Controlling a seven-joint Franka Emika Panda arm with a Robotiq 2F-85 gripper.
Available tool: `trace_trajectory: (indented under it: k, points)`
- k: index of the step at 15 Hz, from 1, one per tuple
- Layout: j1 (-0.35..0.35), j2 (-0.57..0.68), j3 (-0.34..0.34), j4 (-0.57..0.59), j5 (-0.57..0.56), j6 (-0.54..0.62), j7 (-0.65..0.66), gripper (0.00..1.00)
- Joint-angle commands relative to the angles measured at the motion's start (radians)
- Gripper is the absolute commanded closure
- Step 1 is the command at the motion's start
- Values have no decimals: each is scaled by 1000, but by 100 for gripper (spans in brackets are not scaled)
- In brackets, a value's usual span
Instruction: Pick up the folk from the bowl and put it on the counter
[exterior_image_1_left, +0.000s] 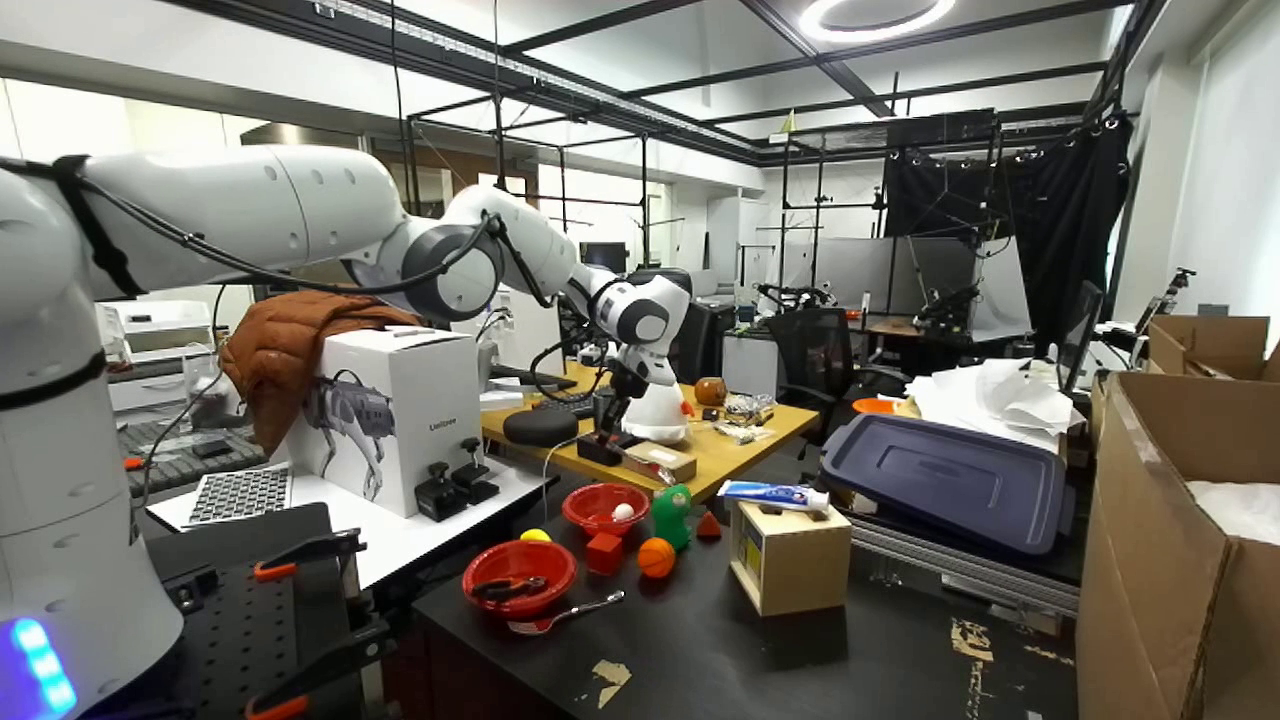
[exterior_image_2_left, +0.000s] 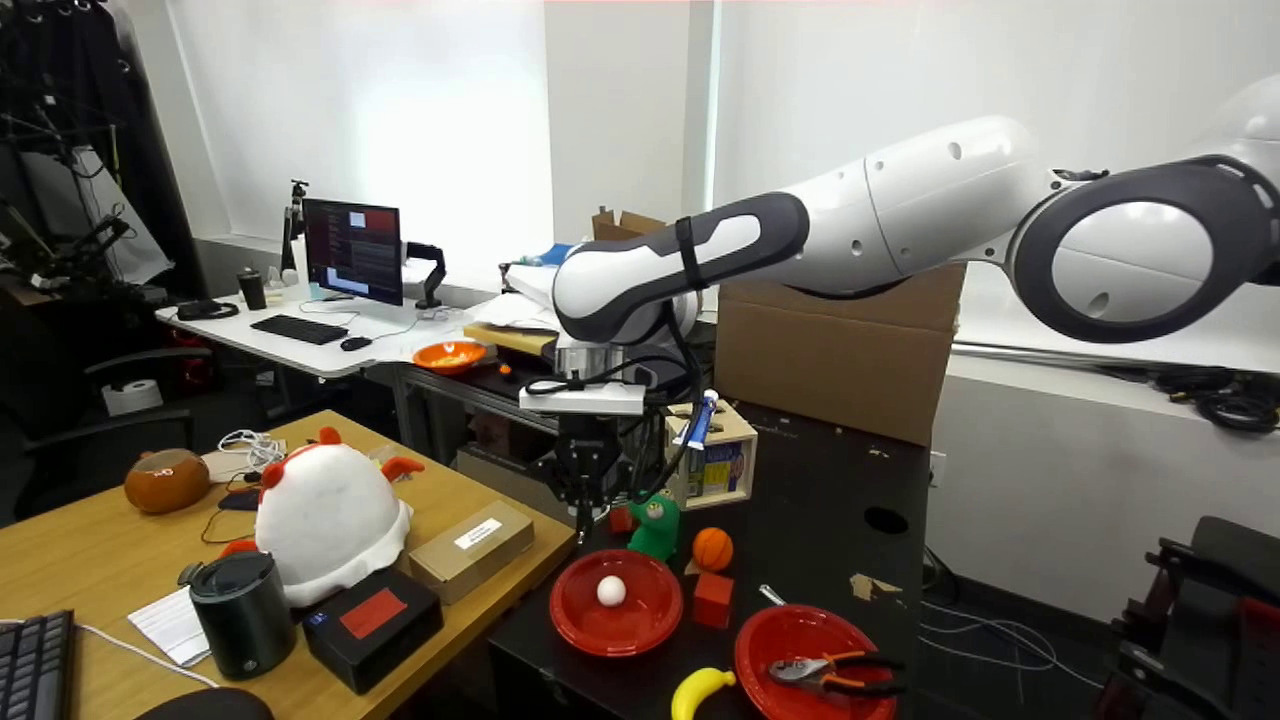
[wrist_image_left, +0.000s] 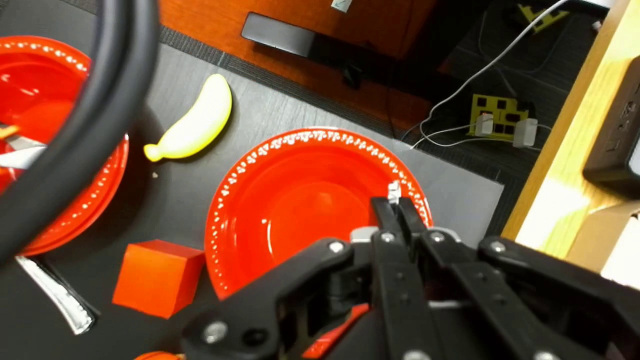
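Fork (exterior_image_1_left: 585, 607): slim, glossy silver, flared handle | on black counter (exterior_image_1_left: 700, 655) | gripper (wrist_image_left: 396, 204): 2 fingers together

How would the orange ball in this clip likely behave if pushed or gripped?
The orange ball, round on the flat counter, would probably roll if pushed. The green toy beside it might block one side. Its curved sides could slip from an off-centre grip.

Your black table (exterior_image_1_left: 700, 650) carries red bowls (wrist_image_left: 305, 215), a silvery fork (wrist_image_left: 62, 301), a yellow banana (wrist_image_left: 200, 122) and an orange basketball (exterior_image_1_left: 656, 558) with dark lines.
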Motion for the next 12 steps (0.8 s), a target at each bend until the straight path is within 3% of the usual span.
trace_trajectory:
  k: [1,8,12]
  points:
    - [-44,-54,-17,-64,1,-26,18,99]
    - [-68,-80,-25,-46,-15,32,-92,99]
    - [-69,-103,-35,-49,-13,25,-72,99]
